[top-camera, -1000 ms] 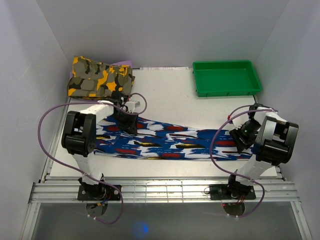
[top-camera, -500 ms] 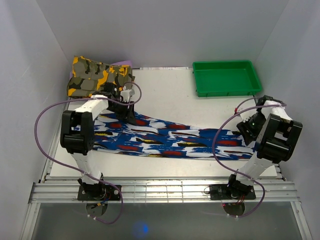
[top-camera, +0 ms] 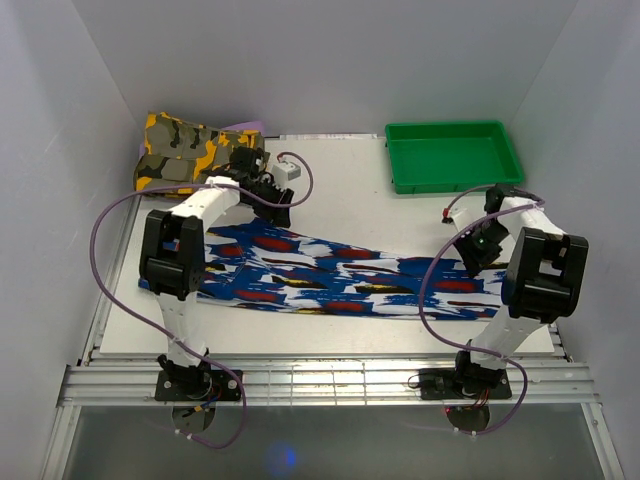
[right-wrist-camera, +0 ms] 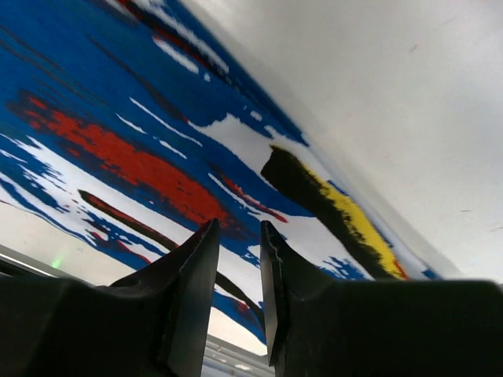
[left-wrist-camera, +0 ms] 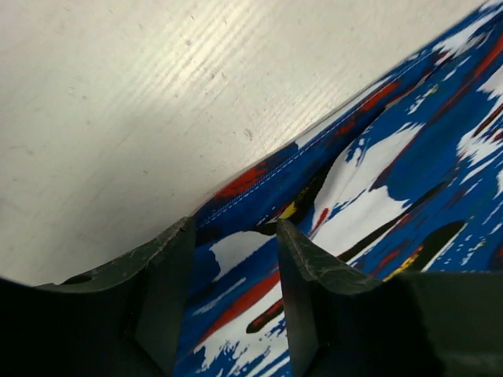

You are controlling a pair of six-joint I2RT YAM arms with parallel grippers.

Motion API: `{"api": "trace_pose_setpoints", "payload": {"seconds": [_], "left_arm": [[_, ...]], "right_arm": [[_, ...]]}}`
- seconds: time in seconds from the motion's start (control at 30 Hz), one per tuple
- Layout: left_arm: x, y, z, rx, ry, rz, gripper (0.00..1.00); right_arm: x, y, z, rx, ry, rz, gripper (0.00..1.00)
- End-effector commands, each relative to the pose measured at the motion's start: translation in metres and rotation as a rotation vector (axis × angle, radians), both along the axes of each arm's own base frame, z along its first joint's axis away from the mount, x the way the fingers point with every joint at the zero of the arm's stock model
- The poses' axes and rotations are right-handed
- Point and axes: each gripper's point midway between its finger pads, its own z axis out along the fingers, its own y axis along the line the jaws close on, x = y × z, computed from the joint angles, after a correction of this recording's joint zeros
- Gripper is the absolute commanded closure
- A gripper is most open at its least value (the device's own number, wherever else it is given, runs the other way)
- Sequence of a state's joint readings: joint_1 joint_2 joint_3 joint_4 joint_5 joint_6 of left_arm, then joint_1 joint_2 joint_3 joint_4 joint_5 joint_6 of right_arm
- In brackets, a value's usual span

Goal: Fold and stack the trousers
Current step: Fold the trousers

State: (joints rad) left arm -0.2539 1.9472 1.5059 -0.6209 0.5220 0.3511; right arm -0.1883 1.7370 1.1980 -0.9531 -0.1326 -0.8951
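Observation:
The trousers (top-camera: 330,275), royal blue with white, red, black and yellow streaks, lie as a long flat band across the near half of the table. My left gripper (top-camera: 280,212) hovers at their far left edge. In the left wrist view it (left-wrist-camera: 236,224) is open, and the stitched hem of the trousers (left-wrist-camera: 377,181) runs under the gap. My right gripper (top-camera: 468,255) is over the right end. In the right wrist view it (right-wrist-camera: 238,224) has its jaws close together with a narrow gap, and flat cloth (right-wrist-camera: 118,149) lies beneath with nothing pinched.
A yellow, olive and black camouflage garment (top-camera: 195,152) lies folded at the back left, just behind the left gripper. A green tray (top-camera: 455,155) stands at the back right. Bare white table (top-camera: 350,190) shows between them.
The left gripper moved off the cloth toward the back right, to the far edge. The right gripper shifted slightly left and its jaws narrowed. The trousers' left end now lies flatter.

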Motion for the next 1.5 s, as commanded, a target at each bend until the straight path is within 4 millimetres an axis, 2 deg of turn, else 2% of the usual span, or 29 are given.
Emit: {"api": "trace_pose_setpoints", "payload": {"seconds": [0.0,0.03,0.13,0.17,0.2,0.23,0.27,0.3,0.33,0.37,0.4,0.43,0.47,0.5,0.6,0.77,0.8,0.97,1.03,1.07,1.13,1.17,1.2,1.27,1.3,1.37,1.47], "left_arm": [[-0.01,0.003,-0.01,0.04,0.018,-0.148,0.46],[-0.017,0.005,-0.014,0.055,0.026,-0.186,0.47],[-0.029,0.02,-0.04,0.137,0.067,-0.207,0.48],[-0.035,0.028,-0.053,0.176,0.093,-0.204,0.55],[-0.034,0.041,-0.067,0.247,0.101,-0.184,0.64],[-0.034,0.048,-0.073,0.28,0.104,-0.17,0.64],[-0.033,0.055,-0.079,0.299,0.11,-0.147,0.74],[-0.036,0.061,-0.084,0.312,0.123,-0.137,0.79],[-0.03,0.068,-0.086,0.335,0.106,-0.107,0.82],[-0.029,0.071,-0.087,0.34,0.111,-0.084,0.85],[-0.027,0.072,-0.087,0.341,0.108,-0.076,0.87],[-0.024,0.073,-0.086,0.339,0.099,-0.068,0.88],[-0.021,0.073,-0.085,0.344,0.086,-0.057,0.9],[-0.019,0.074,-0.085,0.346,0.087,-0.039,0.93],[-0.015,0.077,-0.087,0.362,0.084,-0.022,0.96],[-0.013,0.078,-0.089,0.362,0.091,-0.013,1.0],[-0.014,0.078,-0.09,0.361,0.097,-0.01,1.0],[-0.011,0.08,-0.088,0.366,0.108,0.009,0.99],[-0.011,0.085,-0.092,0.372,0.131,0.036,1.0],[-0.01,0.087,-0.093,0.368,0.148,0.06,1.0],[-0.004,0.097,-0.094,0.384,0.16,0.12,1.0],[-0.003,0.101,-0.1,0.383,0.188,0.165,1.0],[0.005,0.108,-0.098,0.383,0.186,0.209,1.0],[0.012,0.118,-0.105,0.391,0.212,0.294,1.0],[0.023,0.126,-0.101,0.389,0.197,0.338,1.0],[0.032,0.133,-0.104,0.392,0.201,0.388,1.0],[0.052,0.136,-0.095,0.362,0.181,0.452,1.0]], "right_arm": [[-0.019,-0.017,-0.019,-0.096,0.055,0.006,0.67],[-0.03,-0.018,-0.027,-0.108,0.083,0.022,0.67],[-0.039,-0.03,-0.036,-0.18,0.096,0.042,0.68],[-0.046,-0.031,-0.041,-0.187,0.114,0.047,0.68],[-0.045,-0.032,-0.041,-0.194,0.111,0.046,0.68],[-0.046,-0.032,-0.04,-0.194,0.112,0.04,0.68],[-0.041,-0.032,-0.036,-0.192,0.098,0.033,0.68],[-0.035,-0.03,-0.031,-0.177,0.077,0.023,0.68],[-0.033,-0.03,-0.025,-0.165,0.073,0.006,0.68],[-0.019,-0.032,-0.012,-0.16,0.031,-0.034,0.67],[-0.012,-0.032,-0.005,-0.143,0.015,-0.062,0.64],[-0.007,-0.04,0.003,-0.144,0.002,-0.111,0.63],[-0.004,-0.038,0.01,-0.109,0.001,-0.161,0.62],[0.012,-0.045,0.023,-0.098,-0.04,-0.197,0.6],[0.025,-0.07,0.039,-0.118,-0.072,-0.324,0.58],[0.029,-0.109,0.035,-0.135,-0.067,-0.488,0.4],[0.034,-0.11,0.03,-0.11,-0.061,-0.508,0.33],[0.033,-0.109,0.0,-0.068,0.002,-0.505,0.31],[0.026,-0.104,-0.012,-0.046,0.043,-0.492,0.34],[0.016,-0.099,-0.021,-0.042,0.076,-0.485,0.36],[0.008,-0.098,-0.03,-0.052,0.083,-0.47,0.46],[-0.005,-0.095,-0.04,-0.061,0.114,-0.457,0.52],[-0.009,-0.1,-0.042,-0.095,0.112,-0.449,0.65],[-0.013,-0.108,-0.051,-0.144,0.105,-0.432,0.8],[-0.013,-0.113,-0.051,-0.17,0.105,-0.43,0.92],[-0.005,-0.121,-0.052,-0.188,0.085,-0.435,0.92],[0.018,-0.134,-0.044,-0.216,0.029,-0.448,0.92]]}}
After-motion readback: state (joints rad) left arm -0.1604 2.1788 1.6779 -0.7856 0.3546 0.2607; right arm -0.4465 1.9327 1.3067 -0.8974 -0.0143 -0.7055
